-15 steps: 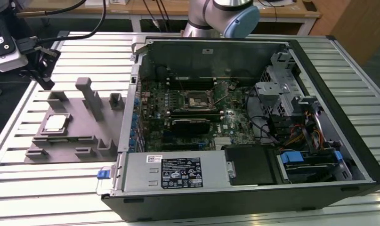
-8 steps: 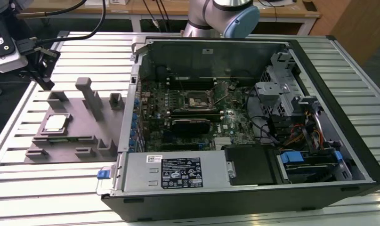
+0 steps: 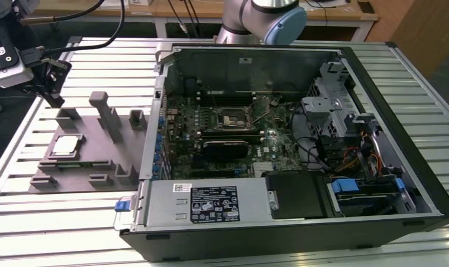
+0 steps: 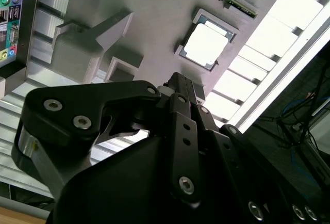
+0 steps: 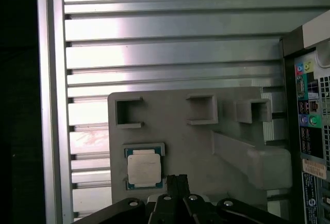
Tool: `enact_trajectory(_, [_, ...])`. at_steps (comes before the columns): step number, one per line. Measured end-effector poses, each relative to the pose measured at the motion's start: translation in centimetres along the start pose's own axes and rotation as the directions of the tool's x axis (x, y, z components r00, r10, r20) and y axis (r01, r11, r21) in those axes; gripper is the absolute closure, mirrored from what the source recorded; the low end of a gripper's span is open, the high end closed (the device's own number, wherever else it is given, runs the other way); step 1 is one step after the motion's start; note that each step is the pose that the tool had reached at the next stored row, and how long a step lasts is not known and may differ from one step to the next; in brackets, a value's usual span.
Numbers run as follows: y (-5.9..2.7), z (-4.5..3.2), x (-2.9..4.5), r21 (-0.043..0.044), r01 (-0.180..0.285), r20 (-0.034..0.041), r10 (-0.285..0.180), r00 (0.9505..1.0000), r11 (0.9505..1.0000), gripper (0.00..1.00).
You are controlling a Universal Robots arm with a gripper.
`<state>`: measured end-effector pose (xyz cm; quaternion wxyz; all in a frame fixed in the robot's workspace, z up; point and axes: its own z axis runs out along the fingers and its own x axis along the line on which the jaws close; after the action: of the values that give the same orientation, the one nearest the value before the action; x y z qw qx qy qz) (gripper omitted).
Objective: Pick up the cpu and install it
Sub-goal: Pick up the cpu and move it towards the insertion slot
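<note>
So the pincer hangs over the grey fixture with its tips pressed together and nothing in them, going by both wrist views. The cpu sits flat in its pocket just ahead of the tips, near but not touching. My worry is that if it goes down shut like that, it'd just jab the shiny lid. Even spread, there's only a thin rim to catch, so I'd guess the chip could tip or skid out of the grip. A bit farther off, the tall post and the blocks look like snag spots for the knuckles. Farther again is the case wall to clear. Farthest is the socket on the board, where a crooked drop could bend pins, I reckon.
</note>
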<state>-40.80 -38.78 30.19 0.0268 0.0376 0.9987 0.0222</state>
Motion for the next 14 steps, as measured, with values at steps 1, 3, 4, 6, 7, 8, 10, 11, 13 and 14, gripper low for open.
enact_trajectory(1, [-0.01, 0.04, 0.02, 0.0000, 0.000, 0.0000, 0.000, 1.0000, 1.0000, 0.89])
enact_trajectory(3, [-0.01, 0.12, 0.08, -0.0001, 0.000, 0.0000, 0.000, 1.0000, 1.0000, 0.89])
enact_trajectory(4, [-0.01, 0.16, 0.11, -0.0001, 0.000, 0.0000, 0.000, 1.0000, 1.0000, 0.89])
enact_trajectory(6, [-0.02, 0.25, 0.16, -0.0002, 0.000, 0.0001, 0.000, 1.0000, 1.0000, 0.89])
enact_trajectory(7, [-0.03, 0.31, 0.19, -0.0002, 0.000, 0.0001, 0.000, 1.0000, 1.0000, 0.89])
enact_trajectory(8, [-0.03, 0.38, 0.22, -0.0002, 0.000, 0.0001, 0.000, 1.0000, 1.0000, 0.89])
enact_trajectory(10, [-0.04, 0.51, 0.28, -0.0001, 0.000, 0.0000, 0.000, 1.0000, 1.0000, 0.89])
enact_trajectory(11, [-0.05, 0.59, 0.31, -0.0001, 0.000, 0.0001, 0.000, 1.0000, 1.0000, 0.89])
enact_trajectory(13, [-0.06, 0.77, 0.39, -0.0001, 0.000, 0.0001, 0.000, 1.0000, 1.0000, 0.89])
enact_trajectory(14, [-0.07, 0.86, 0.44, -0.0001, 0.000, 0.0000, 0.000, 1.0000, 1.0000, 0.89])
